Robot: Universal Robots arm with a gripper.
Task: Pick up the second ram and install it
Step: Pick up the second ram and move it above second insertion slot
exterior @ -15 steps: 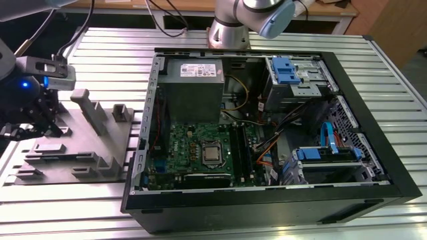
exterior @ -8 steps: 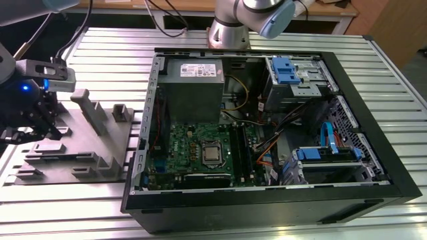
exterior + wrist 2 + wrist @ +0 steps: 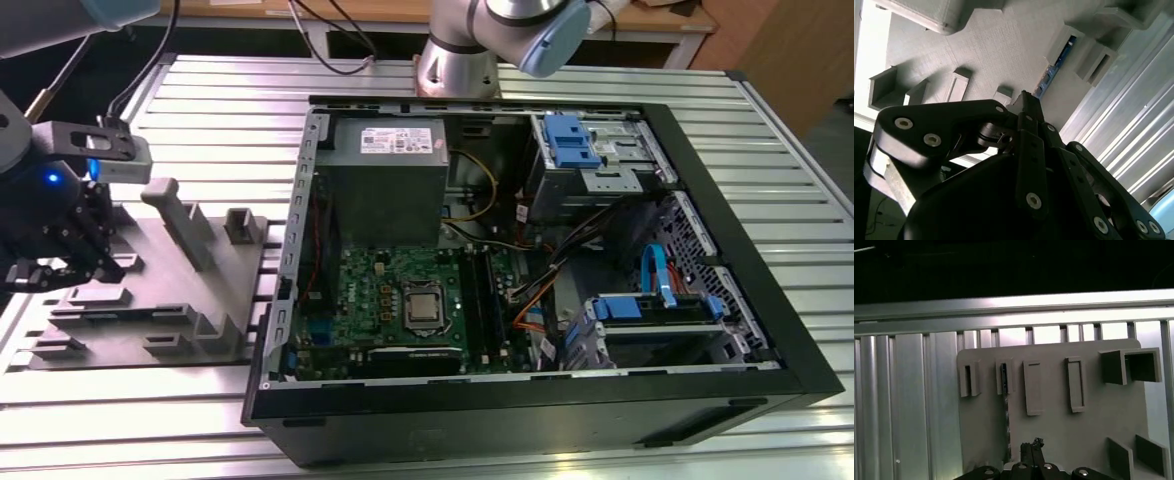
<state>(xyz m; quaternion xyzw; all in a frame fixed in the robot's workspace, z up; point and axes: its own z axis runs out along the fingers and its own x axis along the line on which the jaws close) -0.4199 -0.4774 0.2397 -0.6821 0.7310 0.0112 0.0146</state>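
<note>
The second ram (image 3: pixel 1005 412) is a thin dark stick standing on edge in a slot of the grey fixture plate (image 3: pixel 1054 435). In the second wrist view the ram (image 3: pixel 1055 70) shows blue-green between two grey holder blocks. My gripper (image 3: pixel 1031 446) hovers over the plate just beside the stick, not touching it, with its black fingers pressed together and nothing between them. Its fingertips (image 3: pixel 1026 97) point at the plate a short way from the ram's near end. In the exterior view the gripper (image 3: pixel 64 266) hangs over the fixture plate (image 3: pixel 147 300) at the exterior view's left.
The open computer case (image 3: pixel 534 390) lies at the exterior view's right of the fixture, with the green motherboard (image 3: pixel 380 290) and its black memory slots (image 3: pixel 483 295) inside. Orange and blue cables (image 3: pixel 654 270) cross the case. Grey posts (image 3: pixel 180 220) rise from the fixture. Everything rests on a ribbed aluminium table (image 3: pixel 134 410).
</note>
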